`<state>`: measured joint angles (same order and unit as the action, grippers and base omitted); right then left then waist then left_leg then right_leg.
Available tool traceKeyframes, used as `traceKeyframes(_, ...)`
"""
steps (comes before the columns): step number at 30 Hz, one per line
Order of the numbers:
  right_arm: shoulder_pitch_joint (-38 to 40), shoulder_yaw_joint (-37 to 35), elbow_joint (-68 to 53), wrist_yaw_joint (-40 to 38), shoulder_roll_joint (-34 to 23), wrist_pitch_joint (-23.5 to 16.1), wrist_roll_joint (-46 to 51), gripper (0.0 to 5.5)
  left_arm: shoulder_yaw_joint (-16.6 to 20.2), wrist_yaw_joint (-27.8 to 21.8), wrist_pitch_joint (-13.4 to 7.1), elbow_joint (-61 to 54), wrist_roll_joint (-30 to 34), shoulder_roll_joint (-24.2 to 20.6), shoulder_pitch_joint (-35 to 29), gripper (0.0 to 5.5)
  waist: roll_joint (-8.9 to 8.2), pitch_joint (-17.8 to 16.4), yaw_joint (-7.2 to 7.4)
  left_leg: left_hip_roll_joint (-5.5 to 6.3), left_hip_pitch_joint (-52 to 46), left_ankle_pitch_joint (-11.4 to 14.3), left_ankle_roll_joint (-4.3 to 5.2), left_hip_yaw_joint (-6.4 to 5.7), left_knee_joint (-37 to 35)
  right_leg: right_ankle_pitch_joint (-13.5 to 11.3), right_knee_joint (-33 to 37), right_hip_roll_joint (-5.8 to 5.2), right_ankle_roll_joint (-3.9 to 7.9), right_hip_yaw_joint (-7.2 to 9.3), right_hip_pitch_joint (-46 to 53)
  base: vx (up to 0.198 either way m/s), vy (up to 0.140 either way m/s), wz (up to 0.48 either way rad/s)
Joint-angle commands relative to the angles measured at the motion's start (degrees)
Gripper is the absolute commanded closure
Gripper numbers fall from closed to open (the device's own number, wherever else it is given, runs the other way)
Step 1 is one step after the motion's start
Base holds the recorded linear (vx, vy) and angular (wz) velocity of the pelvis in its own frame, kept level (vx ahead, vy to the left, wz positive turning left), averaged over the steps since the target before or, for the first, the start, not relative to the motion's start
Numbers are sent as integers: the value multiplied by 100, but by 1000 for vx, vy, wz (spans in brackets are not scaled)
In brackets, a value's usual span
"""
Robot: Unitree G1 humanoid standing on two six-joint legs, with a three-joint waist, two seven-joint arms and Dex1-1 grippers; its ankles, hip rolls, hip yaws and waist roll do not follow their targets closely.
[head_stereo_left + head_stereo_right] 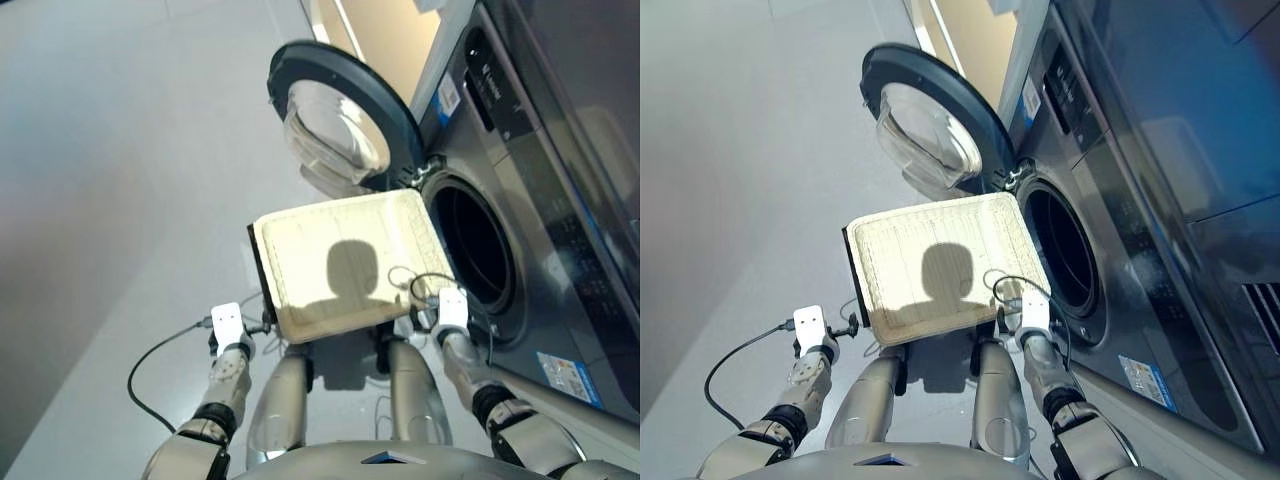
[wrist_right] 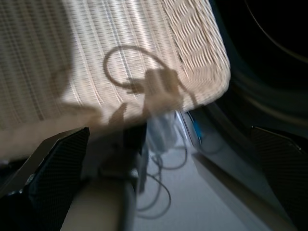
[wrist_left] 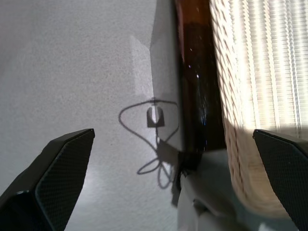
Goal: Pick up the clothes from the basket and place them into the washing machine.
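Wicker basket (image 1: 300, 250) beside washing machine (image 1: 540, 240), door open.

My forearms are silver-grey with black wrist joints. White camera blocks top both wrists. A black cable (image 1: 150, 365) trails from my left wrist.

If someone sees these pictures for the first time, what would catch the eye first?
Probably the cream wicker basket, bright in the middle with no clothes in it and only a shadow on its floor. Right beside it gapes the dark drum of the washing machine, its round glass door swung wide open. Both grippers, left gripper and right gripper, are open at the basket's near corners.
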<state>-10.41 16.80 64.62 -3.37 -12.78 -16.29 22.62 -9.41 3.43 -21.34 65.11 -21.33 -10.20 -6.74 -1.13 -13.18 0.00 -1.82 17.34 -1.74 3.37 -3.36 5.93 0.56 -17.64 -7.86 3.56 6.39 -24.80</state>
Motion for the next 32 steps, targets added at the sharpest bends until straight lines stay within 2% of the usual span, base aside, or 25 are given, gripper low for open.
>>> traceKeyframes(1, 217, -176, 73, 134, 58, -22, -134, 0, 215, -61, -30, 176, 236, -54, 124, 0, -32, 299, 65, 83, -344, -83, 114, 253, -180, -790, 646, 97, 272, 216, 345, 56, -1, -47)
traceKeyframes(8, 533, -549, 594, 186, 111, 106, -187, 0, 241, -245, 43, 340, 522, 63, 398, 0, -17, 754, 61, 118, -862, -161, 156, 311, -493, -891, 1364, 161, 347, 218, 1135, 8, -1, -4)
traceKeyframes(10, 606, -576, 646, 213, 125, 128, -177, 0, 229, -274, 14, 305, 477, 109, 457, 0, 15, 862, 55, 114, -963, -240, 176, 317, -624, -917, 1572, 176, 367, 225, 1329, 0, 0, 0)
traceKeyframes(13, 673, -589, 639, 224, 132, 141, -186, 0, 230, -330, 24, 300, 424, 109, 508, 0, 25, 947, 65, 89, -1010, -395, 210, 314, -823, -911, 1529, 197, 366, 238, 1375, 0, 0, 0)
traceKeyframes(24, 769, -494, 605, 142, 195, 168, -448, 0, 214, -378, 81, 404, 598, 151, 586, 0, 2, 1098, 14, 123, -1408, -180, 105, 334, -696, -813, 1453, 184, 340, 199, 1818, 27, 2, 0)
traceKeyframes(32, 790, -447, 579, 165, 255, 167, -398, 0, 140, -374, 89, 412, 663, 190, 575, 0, 10, 1151, 7, 96, -1511, -140, 93, 329, -681, -735, 1488, 183, 336, 233, 1971, 0, 0, 0)
